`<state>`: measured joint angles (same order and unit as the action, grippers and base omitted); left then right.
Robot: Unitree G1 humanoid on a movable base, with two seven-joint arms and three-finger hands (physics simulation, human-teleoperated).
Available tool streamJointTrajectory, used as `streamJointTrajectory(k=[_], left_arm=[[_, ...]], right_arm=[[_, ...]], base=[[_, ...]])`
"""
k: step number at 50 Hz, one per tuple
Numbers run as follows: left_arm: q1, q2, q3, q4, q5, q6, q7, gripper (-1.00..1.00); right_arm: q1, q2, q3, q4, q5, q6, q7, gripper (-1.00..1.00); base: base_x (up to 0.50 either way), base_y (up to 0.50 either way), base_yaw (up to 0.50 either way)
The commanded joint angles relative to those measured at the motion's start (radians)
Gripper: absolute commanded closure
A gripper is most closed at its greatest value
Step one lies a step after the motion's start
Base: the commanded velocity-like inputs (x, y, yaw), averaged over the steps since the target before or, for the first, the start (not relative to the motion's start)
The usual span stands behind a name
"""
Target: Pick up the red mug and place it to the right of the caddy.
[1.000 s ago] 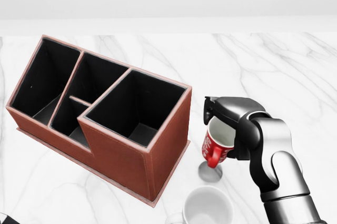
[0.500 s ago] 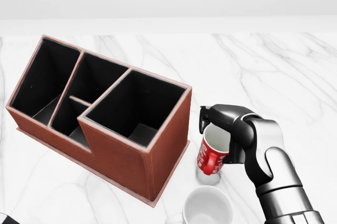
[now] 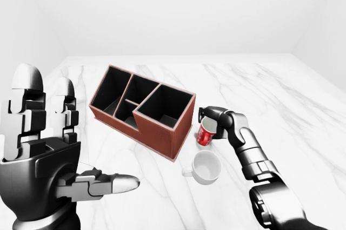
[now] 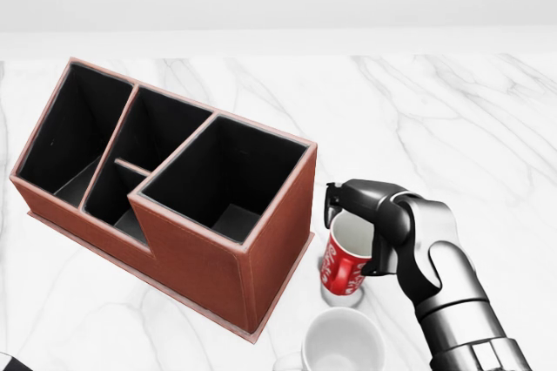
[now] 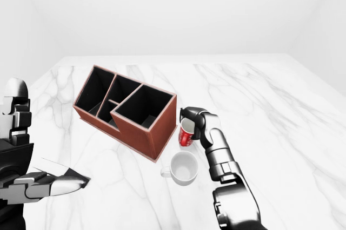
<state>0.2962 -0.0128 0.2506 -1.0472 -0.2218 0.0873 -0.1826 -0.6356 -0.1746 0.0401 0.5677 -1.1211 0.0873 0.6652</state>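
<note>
The red mug (image 4: 345, 265) hangs tilted in my right hand (image 4: 355, 230), whose fingers are shut round its rim. It is close beside the right end of the brown caddy (image 4: 200, 249), low over the marble table (image 4: 452, 110), with a small shadow under it. I cannot tell whether its base touches the table. The caddy has several black compartments, all empty. My left hand (image 3: 70, 138) is open, fingers upright, raised at the left of the left-eye view, far from the mug.
A white mug (image 4: 342, 345) stands on the table just below the red mug in the head view, close to my right forearm (image 4: 452, 301). The table's far edge meets a white wall at the top.
My right hand has carried the red mug down and a little left, closer to the caddy's right end and to the table. The caddy and the white mug have not moved.
</note>
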Motion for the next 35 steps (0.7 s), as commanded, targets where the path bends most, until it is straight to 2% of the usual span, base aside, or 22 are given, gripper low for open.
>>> streamJointTrajectory(k=[1,11,35], left_arm=[[0.001,0.006,0.003,0.0,-0.01,0.0,0.006,-1.0],[-0.001,0.019,0.011,0.0,-0.03,0.0,0.018,-1.0],[0.009,0.031,-0.004,0.0,-0.033,0.0,0.03,-1.0]], right_arm=[[-0.017,0.009,0.007,0.051,0.002,0.0,-0.035,1.0],[-0.004,0.011,0.015,0.059,-0.004,0.0,-0.046,1.0],[-0.049,0.006,0.015,0.18,0.02,0.0,-0.165,1.0]], base=[[0.0,0.0,0.0],[0.0,0.0,0.0],[0.0,0.0,0.0]])
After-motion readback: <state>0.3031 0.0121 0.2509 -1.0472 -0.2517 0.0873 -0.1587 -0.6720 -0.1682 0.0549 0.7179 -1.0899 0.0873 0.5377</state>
